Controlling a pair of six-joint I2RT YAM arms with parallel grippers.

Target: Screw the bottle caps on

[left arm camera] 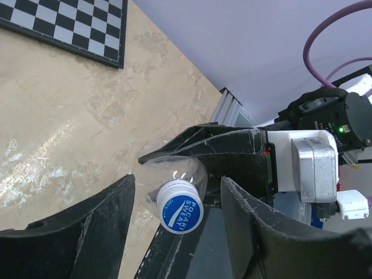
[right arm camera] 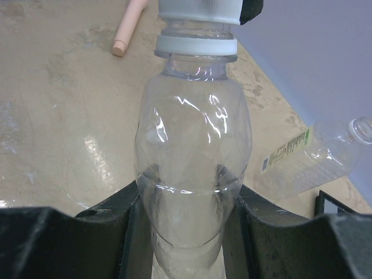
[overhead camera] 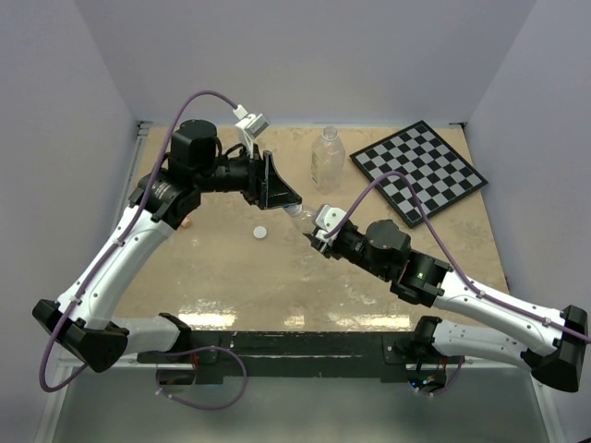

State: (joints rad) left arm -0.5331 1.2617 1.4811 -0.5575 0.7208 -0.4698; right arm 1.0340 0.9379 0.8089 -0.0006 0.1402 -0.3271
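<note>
My right gripper point(overhead camera: 314, 233) is shut on the small clear bottle point(right arm camera: 192, 174) and holds it tilted above the table, neck toward the left arm. The blue-topped cap point(left arm camera: 180, 213) sits on that bottle's neck; it also shows in the right wrist view point(right arm camera: 200, 9). My left gripper point(left arm camera: 177, 229) is open, and its fingers point(left arm camera: 261, 232) stand on either side of the cap with gaps. The white cap point(overhead camera: 261, 233) lies on the table below the left gripper point(overhead camera: 282, 196). The tall wide bottle point(overhead camera: 327, 159) stands uncapped at the back and shows in the right wrist view point(right arm camera: 314, 154).
A black-and-white checkerboard point(overhead camera: 420, 171) lies at the back right. A pink stick point(right arm camera: 129, 26) lies on the table to the left, partly under the left arm in the top view point(overhead camera: 187, 222). White walls enclose the table.
</note>
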